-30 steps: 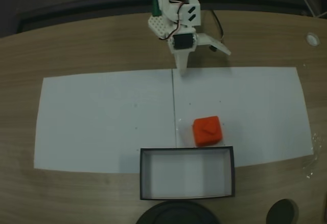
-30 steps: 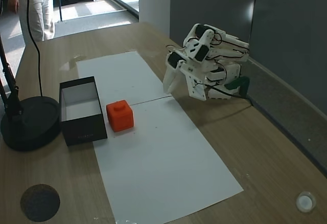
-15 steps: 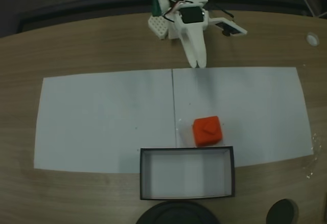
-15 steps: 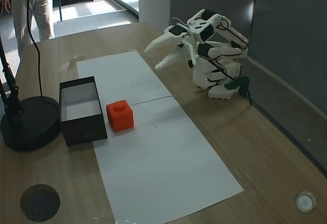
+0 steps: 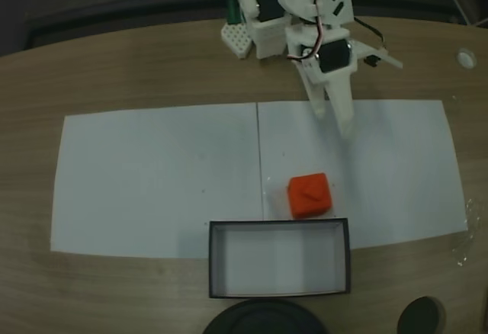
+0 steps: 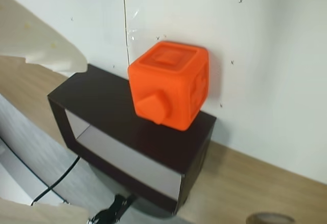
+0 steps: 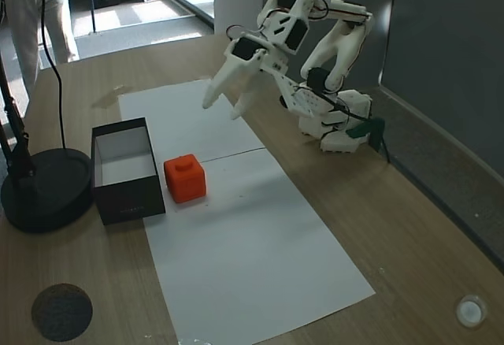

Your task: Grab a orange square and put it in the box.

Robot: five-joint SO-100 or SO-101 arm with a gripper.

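Note:
The orange square (image 5: 309, 194) sits on the white paper, right against the far wall of the box (image 5: 279, 224). In another fixed view the orange square (image 7: 185, 178) rests just right of the box (image 7: 126, 203), which has black walls and a white inside. My gripper (image 7: 220, 109) hangs open in the air above the paper, well short of the cube and touching nothing. From above, the gripper (image 5: 374, 97) points down-right, short of the cube. The wrist view looks down on the orange square (image 6: 168, 83) and the box (image 6: 127, 132), with a white finger (image 6: 43, 45) at the upper left.
A round black stand base (image 7: 43, 187) with a cable lies just beyond the box. A dark disc (image 7: 61, 311) and a small white cap (image 7: 470, 310) lie on the wooden table. The white paper (image 5: 152, 174) covers the middle. A person (image 7: 47, 6) stands in the background.
The arm has unfolded from its low pose near the base, lifting and swinging the open gripper out over the paper toward the cube. The cube and box have not moved.

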